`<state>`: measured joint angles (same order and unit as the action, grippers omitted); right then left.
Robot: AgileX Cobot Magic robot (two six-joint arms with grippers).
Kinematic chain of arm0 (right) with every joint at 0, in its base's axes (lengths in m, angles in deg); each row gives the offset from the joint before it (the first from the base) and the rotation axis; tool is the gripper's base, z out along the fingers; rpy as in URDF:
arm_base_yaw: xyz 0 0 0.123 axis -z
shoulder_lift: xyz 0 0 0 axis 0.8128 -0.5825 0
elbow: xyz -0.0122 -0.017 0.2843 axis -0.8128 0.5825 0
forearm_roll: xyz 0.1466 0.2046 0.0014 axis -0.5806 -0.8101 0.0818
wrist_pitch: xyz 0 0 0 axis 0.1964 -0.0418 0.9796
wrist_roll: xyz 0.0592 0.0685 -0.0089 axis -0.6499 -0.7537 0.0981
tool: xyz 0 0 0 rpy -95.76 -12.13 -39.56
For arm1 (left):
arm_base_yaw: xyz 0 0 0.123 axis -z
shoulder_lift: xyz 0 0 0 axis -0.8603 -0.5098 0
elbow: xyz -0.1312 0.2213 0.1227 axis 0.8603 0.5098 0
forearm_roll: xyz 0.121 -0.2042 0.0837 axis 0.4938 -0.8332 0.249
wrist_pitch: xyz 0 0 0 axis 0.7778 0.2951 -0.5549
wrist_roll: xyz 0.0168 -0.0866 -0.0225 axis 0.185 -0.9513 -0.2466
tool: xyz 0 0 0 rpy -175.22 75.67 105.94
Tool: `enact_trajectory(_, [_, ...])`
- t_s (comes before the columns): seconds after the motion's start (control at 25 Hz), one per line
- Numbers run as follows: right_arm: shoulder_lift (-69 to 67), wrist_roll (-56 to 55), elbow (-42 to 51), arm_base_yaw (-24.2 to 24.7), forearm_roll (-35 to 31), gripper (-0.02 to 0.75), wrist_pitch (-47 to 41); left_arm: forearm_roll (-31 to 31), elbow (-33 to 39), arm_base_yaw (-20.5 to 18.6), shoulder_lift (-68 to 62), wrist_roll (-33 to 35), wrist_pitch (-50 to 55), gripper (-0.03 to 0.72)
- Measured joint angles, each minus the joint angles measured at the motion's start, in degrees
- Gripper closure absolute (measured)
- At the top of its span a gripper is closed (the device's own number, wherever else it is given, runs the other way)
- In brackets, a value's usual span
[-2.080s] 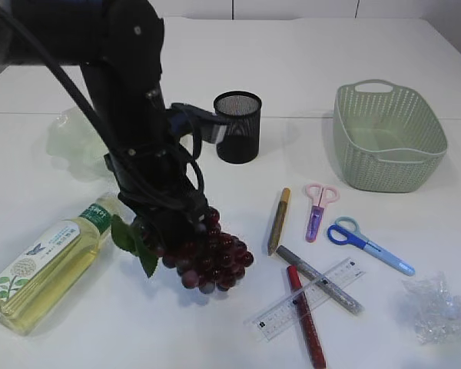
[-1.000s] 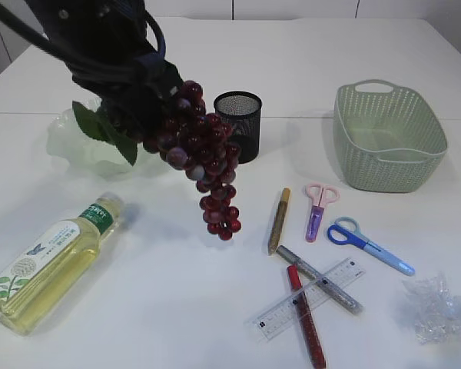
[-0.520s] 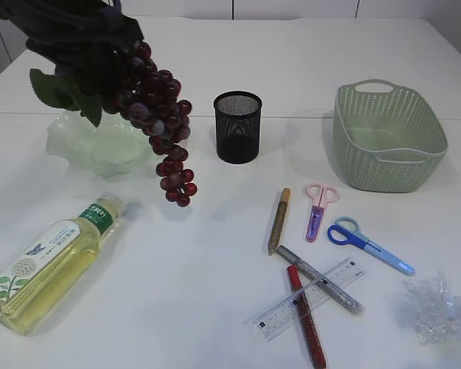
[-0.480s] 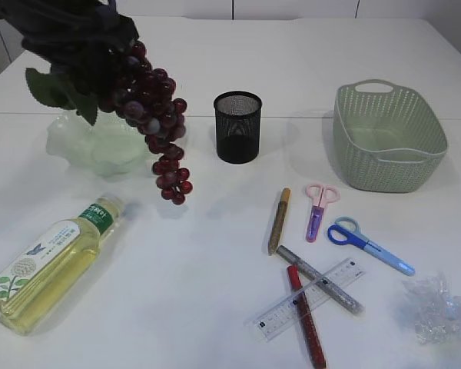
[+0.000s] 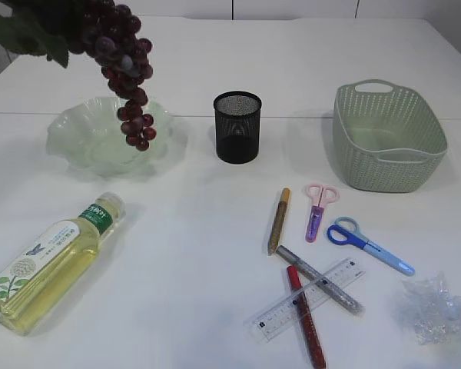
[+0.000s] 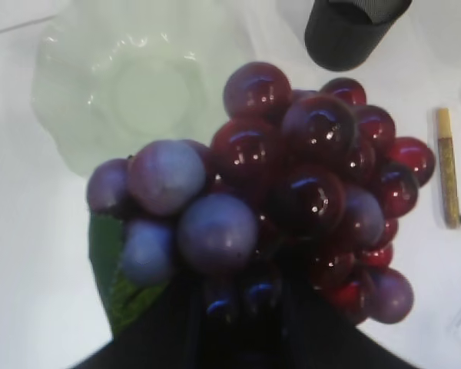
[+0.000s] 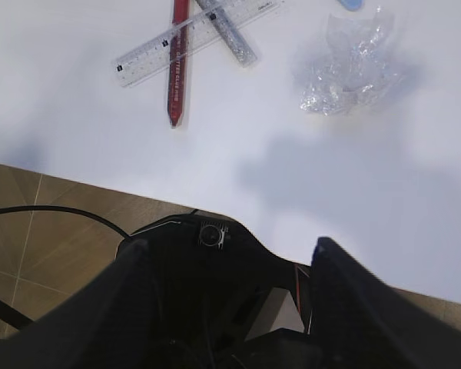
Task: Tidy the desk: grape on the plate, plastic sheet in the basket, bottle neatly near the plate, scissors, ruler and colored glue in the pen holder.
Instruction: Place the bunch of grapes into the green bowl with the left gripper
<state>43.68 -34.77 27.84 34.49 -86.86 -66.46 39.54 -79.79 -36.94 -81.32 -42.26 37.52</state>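
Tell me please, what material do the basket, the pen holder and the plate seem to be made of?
The basket looks like matte pale green plastic, moulded with a pattern of small holes in its wall. The pen holder seems to be black metal mesh: light shows through its fine grid. The plate appears to be translucent pale green glass or plastic, glossy, with a wavy rim; the pictures leave open which.
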Motion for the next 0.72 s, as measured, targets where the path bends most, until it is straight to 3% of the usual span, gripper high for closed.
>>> enact_trajectory(0.32, [0.00,0.00,0.00,0.00,0.00,0.242,0.00,0.00,-1.75,-4.89,0.13,0.00,-0.46,0.558])
enact_trajectory(0.72, [0.00,0.00,0.00,0.00,0.00,0.246,0.00,0.00,-1.75,-9.41,-4.71,-0.11,-9.89,0.558])
